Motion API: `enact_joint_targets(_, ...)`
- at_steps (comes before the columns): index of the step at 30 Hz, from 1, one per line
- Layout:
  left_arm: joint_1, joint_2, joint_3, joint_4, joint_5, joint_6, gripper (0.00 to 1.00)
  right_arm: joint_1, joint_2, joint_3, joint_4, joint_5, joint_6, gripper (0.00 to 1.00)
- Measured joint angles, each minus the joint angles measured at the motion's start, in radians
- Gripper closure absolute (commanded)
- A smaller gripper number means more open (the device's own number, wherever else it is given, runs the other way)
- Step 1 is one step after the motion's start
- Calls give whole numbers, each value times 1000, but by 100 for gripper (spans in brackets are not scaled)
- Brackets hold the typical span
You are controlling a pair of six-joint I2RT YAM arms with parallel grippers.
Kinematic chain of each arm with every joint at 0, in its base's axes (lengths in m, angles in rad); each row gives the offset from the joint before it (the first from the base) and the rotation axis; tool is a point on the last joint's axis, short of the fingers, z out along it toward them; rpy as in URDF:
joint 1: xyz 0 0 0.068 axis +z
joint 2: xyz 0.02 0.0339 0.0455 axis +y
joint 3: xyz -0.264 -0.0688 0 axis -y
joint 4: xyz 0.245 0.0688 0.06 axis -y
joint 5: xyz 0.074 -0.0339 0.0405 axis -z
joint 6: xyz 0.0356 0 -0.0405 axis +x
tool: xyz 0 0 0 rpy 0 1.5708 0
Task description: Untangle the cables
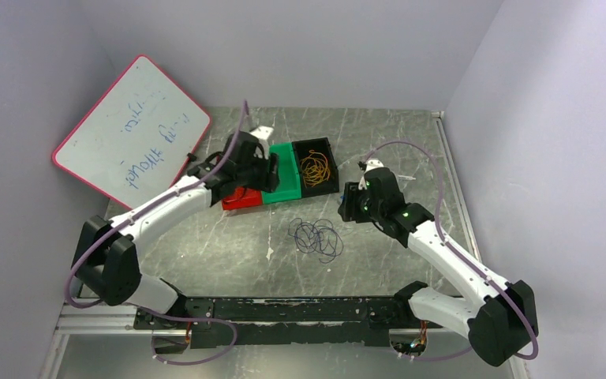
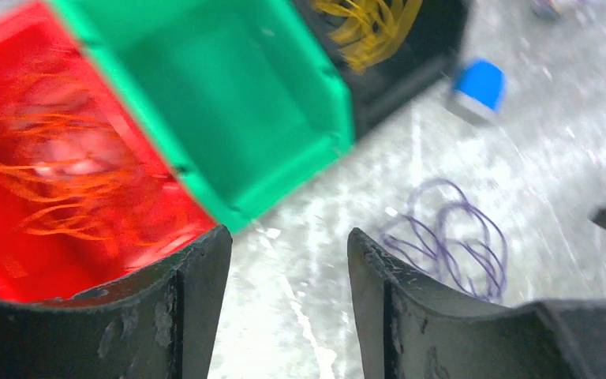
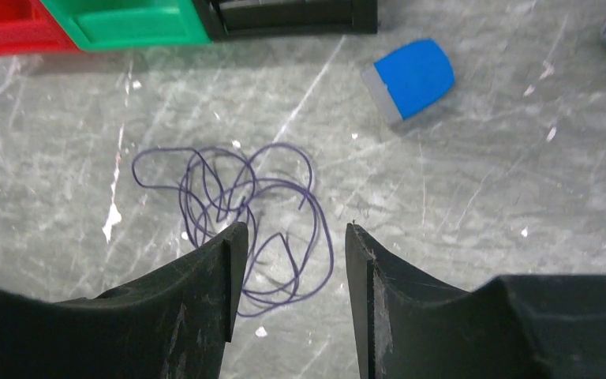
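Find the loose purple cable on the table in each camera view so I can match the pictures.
Top external: the purple cable lies near the centre, on the table, just below the green bin.
Left wrist: lower right of centre, blurred.
Right wrist: left of centre, in loose loops.
Shared landmark: the green bin, up and to the left of the cable in every view.

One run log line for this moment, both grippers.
left gripper open, empty, near red bin | right gripper open, empty, above purple cable | orange cable in red bin | yellow cable in black bin
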Motion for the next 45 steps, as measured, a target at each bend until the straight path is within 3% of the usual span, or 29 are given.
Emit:
enact_joint_targets(8, -168, 29, -125, 71, 186, 46, 40, 0, -24, -27, -40, -14, 26, 48)
enact_joint_targets(15, -196, 117, -165, 93, 225, 90, 32, 0, -36, -27, -39, -14, 37, 48)
enact_joint_targets(18, -199, 132, -169, 105, 241, 103, 33, 0, -35, -27, -38, -14, 37, 48)
enact_joint_targets(22, -201, 184, -168, 145, 257, 120, 43, 0, -35, -27, -37, -14, 37, 48)
enact_joint_targets(28, -201, 262, -165, 169, 268, 130, 80, 0, -27, -28, -26, -18, 37, 48)
enact_joint_targets(31, -201, 272, -156, 171, 268, 132, 92, 0, -21, -28, -21, -24, 36, 48)
enact_joint_targets(37, -201, 221, -131, 166, 267, 135, 93, 0, -48, -56, 13, -26, 41, 45)
enact_joint_targets(45, -207, 69, -2, 90, 281, 146, 93, 0, -119, -127, 161, -74, 61, 28)
